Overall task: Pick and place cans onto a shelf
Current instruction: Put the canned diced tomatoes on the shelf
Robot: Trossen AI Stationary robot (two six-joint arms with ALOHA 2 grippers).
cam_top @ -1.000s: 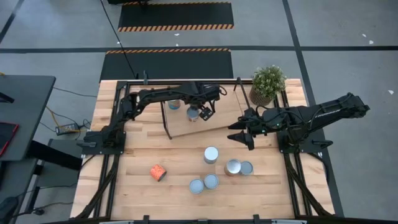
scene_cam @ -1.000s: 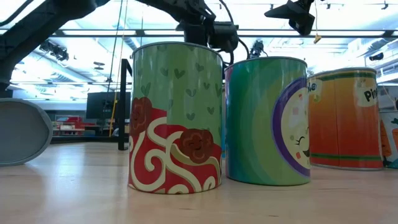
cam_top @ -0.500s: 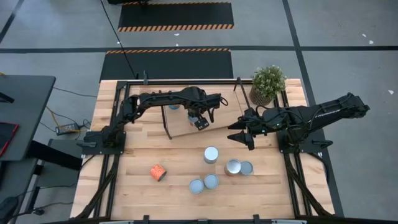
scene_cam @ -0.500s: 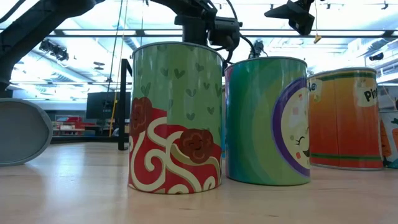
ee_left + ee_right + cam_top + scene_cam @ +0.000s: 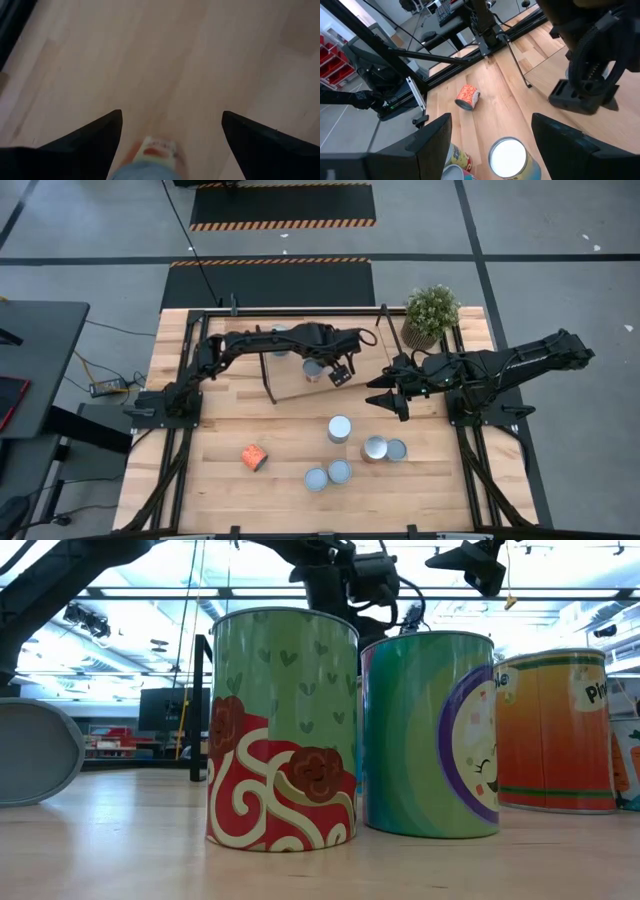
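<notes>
The shelf [image 5: 295,385] is a slanted light-wood board at the table's far middle. Two cans stand on it, one [image 5: 313,368] beside my left gripper and one [image 5: 281,348] farther left, half hidden by the arm. My left gripper [image 5: 340,372] hangs over the shelf, open; the left wrist view [image 5: 170,114] shows the can's top [image 5: 150,167] low between the fingers, apart from them. My right gripper [image 5: 385,397] is open and empty at the shelf's right end, and its fingers show wide apart in the right wrist view [image 5: 491,116].
Several cans stand in a group on the table's near middle [image 5: 340,428], [image 5: 373,447], [image 5: 316,478]. An orange can [image 5: 254,457] lies on its side to their left. A potted plant [image 5: 430,315] stands at the far right. The low view shows near cans close up [image 5: 283,730].
My left gripper has gone toward the table's right edge over the shelf, away from the can, which stays standing on the board.
</notes>
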